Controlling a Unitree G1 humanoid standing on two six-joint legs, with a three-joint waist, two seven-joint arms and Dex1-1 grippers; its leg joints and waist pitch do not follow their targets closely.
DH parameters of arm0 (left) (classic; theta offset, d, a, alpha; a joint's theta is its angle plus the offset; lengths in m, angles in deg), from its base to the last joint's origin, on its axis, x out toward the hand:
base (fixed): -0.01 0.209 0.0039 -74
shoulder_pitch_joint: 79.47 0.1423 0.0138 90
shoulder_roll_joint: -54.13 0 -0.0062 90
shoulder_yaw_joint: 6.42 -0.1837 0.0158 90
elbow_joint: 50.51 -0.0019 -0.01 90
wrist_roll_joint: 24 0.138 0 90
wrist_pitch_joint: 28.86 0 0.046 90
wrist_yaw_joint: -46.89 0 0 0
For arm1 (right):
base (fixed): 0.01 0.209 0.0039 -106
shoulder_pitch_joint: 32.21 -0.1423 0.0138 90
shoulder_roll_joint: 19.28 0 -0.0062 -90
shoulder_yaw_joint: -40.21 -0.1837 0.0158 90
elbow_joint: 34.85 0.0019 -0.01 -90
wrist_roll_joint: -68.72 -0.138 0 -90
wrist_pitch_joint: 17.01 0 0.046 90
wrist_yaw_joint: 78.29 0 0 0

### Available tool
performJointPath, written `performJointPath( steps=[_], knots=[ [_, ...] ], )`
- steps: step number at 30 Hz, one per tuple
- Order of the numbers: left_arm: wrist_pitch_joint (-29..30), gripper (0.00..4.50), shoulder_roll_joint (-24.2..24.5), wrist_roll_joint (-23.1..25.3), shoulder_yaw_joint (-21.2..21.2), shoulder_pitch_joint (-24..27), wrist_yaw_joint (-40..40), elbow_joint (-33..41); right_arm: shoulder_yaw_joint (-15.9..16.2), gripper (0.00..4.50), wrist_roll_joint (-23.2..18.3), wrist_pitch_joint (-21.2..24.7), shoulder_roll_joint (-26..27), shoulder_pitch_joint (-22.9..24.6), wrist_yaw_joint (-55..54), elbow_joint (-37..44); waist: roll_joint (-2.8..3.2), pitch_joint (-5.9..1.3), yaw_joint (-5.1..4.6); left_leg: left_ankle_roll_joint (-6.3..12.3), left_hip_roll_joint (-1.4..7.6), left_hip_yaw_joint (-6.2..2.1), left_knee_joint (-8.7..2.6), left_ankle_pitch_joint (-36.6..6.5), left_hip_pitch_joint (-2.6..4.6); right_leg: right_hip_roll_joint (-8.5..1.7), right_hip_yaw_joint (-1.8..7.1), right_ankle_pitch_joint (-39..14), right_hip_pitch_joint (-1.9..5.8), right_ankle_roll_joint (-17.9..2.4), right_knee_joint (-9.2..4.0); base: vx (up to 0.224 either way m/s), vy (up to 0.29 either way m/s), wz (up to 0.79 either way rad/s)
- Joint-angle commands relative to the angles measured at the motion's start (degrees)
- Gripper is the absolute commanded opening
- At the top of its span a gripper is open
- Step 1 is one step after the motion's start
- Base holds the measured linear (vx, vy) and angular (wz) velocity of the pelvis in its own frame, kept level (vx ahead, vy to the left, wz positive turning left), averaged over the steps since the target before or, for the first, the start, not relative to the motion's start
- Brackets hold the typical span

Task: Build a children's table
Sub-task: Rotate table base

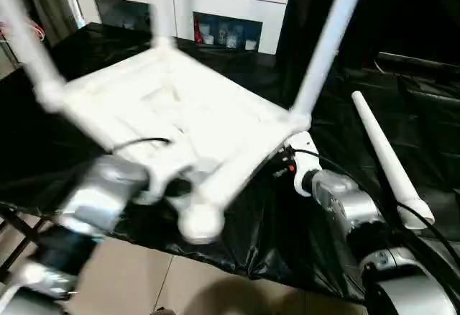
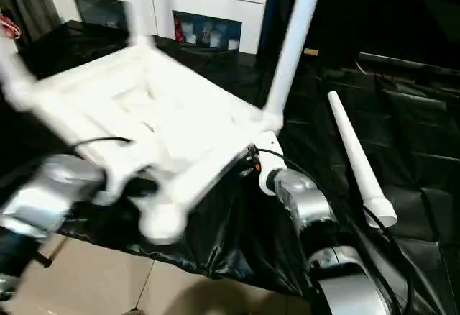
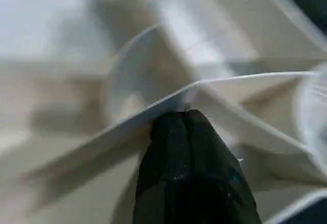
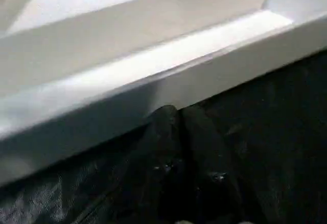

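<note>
You have the children's table (image 1: 172, 113) upside down and tilted on the black sheet (image 1: 402, 113), ribbed underside up. Three white tube legs stand in its corner sockets; the near socket (image 1: 200, 221) is empty. The fourth leg (image 1: 388, 160) lies apart on the sheet.

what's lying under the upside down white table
The upside down table top rests on a black plastic sheet. That sheet spreads out past the top's edges, and a loose white leg lies on it beside the top. What the top itself covers cannot be seen.

Your left forearm (image 1: 100, 193) is motion-blurred; the upright table legs (image 1: 327, 42) are cut off at the top edge.
</note>
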Motion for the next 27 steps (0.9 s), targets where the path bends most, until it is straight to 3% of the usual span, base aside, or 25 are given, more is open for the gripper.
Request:
performJointPath(
  steps=[1,6,7,11,15,16,19,22,25,27],
  knots=[
    [-1.42,0.0,-2.91,-0.9,-2.04,-1.84,0.87,-2.28,0.18,0.16,-0.17,-1.42,0.55,-1.42,1.12,-0.2,0.5,-3.78,0.09,0.13,-0.81,1.06,-3.48,-10.74,-0.01,-1.45,1.51,-8.18,3.37,-12.62,-2.75,0.0,0.0,0.0],
    [-5.94,0.0,-9.69,-0.57,-0.39,-6.01,7.53,-10.24,-0.33,0.16,0.28,-2.31,-0.32,-1.11,0.89,-0.43,0.09,-3.8,0.15,0.72,-0.93,1.06,-3.36,-10.23,-0.34,-1.44,1.48,-8.16,3.7,-12.42,-2.89,0.0,0.0,0.0],
    [-9.25,0.0,-11.27,0.12,0.88,-7.61,11.56,-14.51,-0.64,0.16,0.46,-2.49,-0.82,-1.03,0.23,0.01,0.35,-3.91,0.16,0.8,-0.96,1.06,-3.23,-10.39,-0.23,-1.38,1.48,-8.07,3.7,-12.12,-3.0,0.0,0.0,0.0],
    [-13.85,0.0,-11.6,1.38,2.11,-9.53,15.68,-19.23,-1.94,0.16,0.94,-2.4,-2.27,-0.78,-2.95,1.93,0.15,-3.99,0.16,1.23,-0.99,0.86,-3.24,-9.74,-0.61,-1.45,1.32,-8.89,3.97,-11.38,-3.09,0.0,0.0,0.0],
    [-15.67,0.0,-11.51,-0.87,5.16,-8.11,15.4,-15.18,-4.59,0.16,0.18,2.16,-4.69,0.04,-5.51,7.04,0.07,-4.11,0.44,1.67,-0.91,1.08,-2.92,-7.41,-0.13,-1.14,1.49,-4.85,3.8,-12.47,-2.54,0.0,0.0,0.0],
    [-15.55,0.0,-11.62,-1.39,5.93,-7.6,15.87,-14.18,-5.36,0.16,-0.35,3.24,-5.2,0.3,-5.57,8.32,0.05,-4.06,0.37,2.15,-0.88,1.06,-2.92,-6.99,-0.31,-1.1,1.46,-3.25,3.82,-12.92,-2.35,0.0,0.0,0.0],
    [-14.57,0.0,-12.53,-3.55,9.17,-5.78,19.06,-11.26,-7.98,0.16,-1.07,4.46,-7.79,0.64,-6.99,11.25,-0.31,-3.96,0.37,2.23,-0.83,1.17,-2.93,-8.62,-0.17,-1.17,1.37,-5.63,3.71,-12.71,-2.64,0.0,0.0,0.0],
    [-14.22,0.0,-12.74,-4.29,9.87,-4.94,19.81,-10.15,-8.63,0.16,-0.72,4.26,-9.15,0.48,-7.74,11.23,-0.39,-3.84,0.42,2.15,-0.9,1.19,-2.94,-9.39,-0.3,-1.23,1.34,-8.35,3.66,-11.94,-2.85,0.0,0.0,0.0],
    [-11.98,0.0,-13.63,-5.42,11.89,-3.17,21.93,-7.45,-9.88,0.16,-0.3,4.86,-11.91,0.2,-9.22,11.4,-0.38,-3.86,0.38,2.06,-0.94,1.27,-2.83,-8.97,-0.29,-1.08,1.36,-8.3,3.55,-11.54,-2.84,0.0,0.0,0.0],
    [-8.21,0.0,-14.48,-6.2,12.73,-2.09,22.68,-4.59,-11.65,0.16,-0.24,6.88,-14.36,0.04,-9.88,11.81,-0.76,-3.84,0.31,2.23,-1.01,1.31,-2.74,-9.11,-0.41,-1.02,1.28,-9.63,3.6,-10.71,-2.97,0.0,0.0,0.0]
  ],
)
